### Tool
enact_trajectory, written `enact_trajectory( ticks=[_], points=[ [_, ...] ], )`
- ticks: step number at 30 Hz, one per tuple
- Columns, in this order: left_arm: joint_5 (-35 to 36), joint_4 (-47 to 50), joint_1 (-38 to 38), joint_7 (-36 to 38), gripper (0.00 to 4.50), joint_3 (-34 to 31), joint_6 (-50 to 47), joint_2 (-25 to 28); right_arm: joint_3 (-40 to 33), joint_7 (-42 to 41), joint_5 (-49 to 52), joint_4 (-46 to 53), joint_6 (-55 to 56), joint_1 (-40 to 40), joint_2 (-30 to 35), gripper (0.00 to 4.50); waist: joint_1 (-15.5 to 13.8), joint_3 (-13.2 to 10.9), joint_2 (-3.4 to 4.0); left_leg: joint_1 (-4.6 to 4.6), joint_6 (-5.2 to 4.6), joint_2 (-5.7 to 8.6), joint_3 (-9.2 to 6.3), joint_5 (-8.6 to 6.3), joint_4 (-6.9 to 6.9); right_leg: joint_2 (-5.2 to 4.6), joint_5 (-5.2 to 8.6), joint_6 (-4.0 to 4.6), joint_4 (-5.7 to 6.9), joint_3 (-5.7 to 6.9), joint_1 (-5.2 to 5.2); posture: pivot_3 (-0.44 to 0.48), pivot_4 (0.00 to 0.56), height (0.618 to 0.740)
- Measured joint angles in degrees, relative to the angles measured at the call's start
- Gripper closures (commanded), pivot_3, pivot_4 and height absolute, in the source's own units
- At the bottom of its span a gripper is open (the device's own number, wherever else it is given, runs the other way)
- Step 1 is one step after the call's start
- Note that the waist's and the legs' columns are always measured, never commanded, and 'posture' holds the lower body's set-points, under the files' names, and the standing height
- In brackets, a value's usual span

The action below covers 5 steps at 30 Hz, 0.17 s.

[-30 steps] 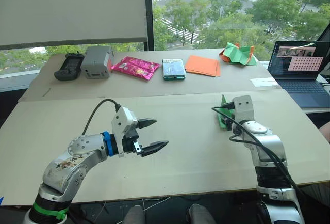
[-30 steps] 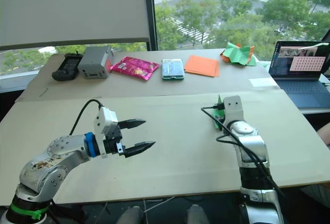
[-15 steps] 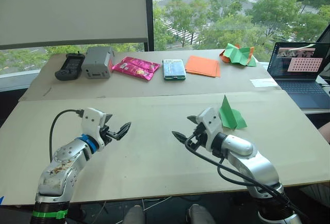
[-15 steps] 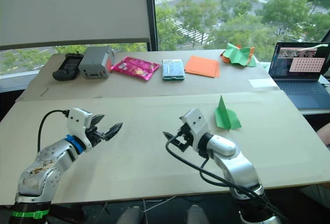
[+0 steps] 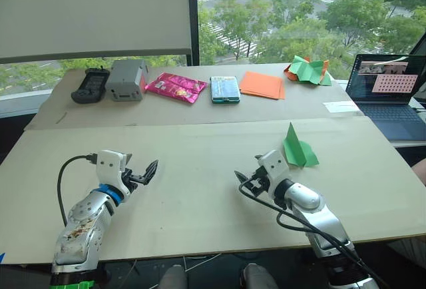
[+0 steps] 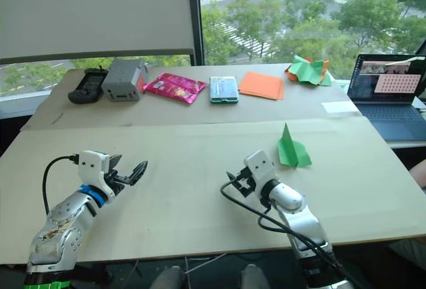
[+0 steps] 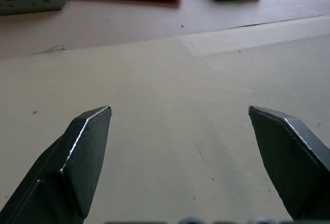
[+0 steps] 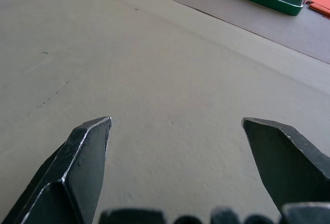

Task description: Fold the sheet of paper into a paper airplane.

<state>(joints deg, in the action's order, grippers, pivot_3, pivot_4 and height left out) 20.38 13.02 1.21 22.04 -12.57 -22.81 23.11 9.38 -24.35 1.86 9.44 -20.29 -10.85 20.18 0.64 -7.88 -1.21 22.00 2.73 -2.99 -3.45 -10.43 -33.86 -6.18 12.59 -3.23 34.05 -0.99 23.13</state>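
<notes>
Paper airplane: the small bright green pointed paper airplane (image 5: 297, 148) lies on the beige tabletop (image 5: 200, 196), on the robot's right side, one wing flat and a pointed fin standing upright.
Right gripper: the right gripper (image 5: 245, 179) hangs low over the near middle of the tabletop, just to the left of the paper airplane; its two black fingers (image 8: 85, 157) are spread wide with nothing between them.
Left gripper: the left gripper (image 5: 148, 171) sits low over the near left of the tabletop; its fingers (image 7: 85, 152) are likewise spread apart and empty.
Far row, from the robot's left: a black handheld controller (image 5: 89, 85), a grey box-shaped device (image 5: 125, 80), a shiny pink snack packet (image 5: 174, 87), a green-framed clear case (image 5: 224, 89), flat orange paper sheets (image 5: 261, 84).
Far right corner: a crumpled green-and-orange paper heap (image 5: 307, 70).
Right edge: an open laptop (image 5: 389, 92) with its screen lit; a small white slip of paper (image 5: 340, 106) lies just beside it on the tabletop.
</notes>
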Motion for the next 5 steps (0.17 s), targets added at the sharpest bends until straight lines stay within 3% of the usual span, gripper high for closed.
enact_trajectory(
  ticks=[5],
  points=[
    [0.10,-0.01,-0.09,0.59,0.00,0.00,0.76,-0.71,-0.28,0.00,-0.47,0.00,0.21,0.07,-0.53,0.03,0.06,0.00,0.00,0.01,0.03,-0.01,0.00,-0.02,0.01,0.00,0.00,0.00,0.01,0.00,-0.02,0.000,0.150,0.706]
  ],
)
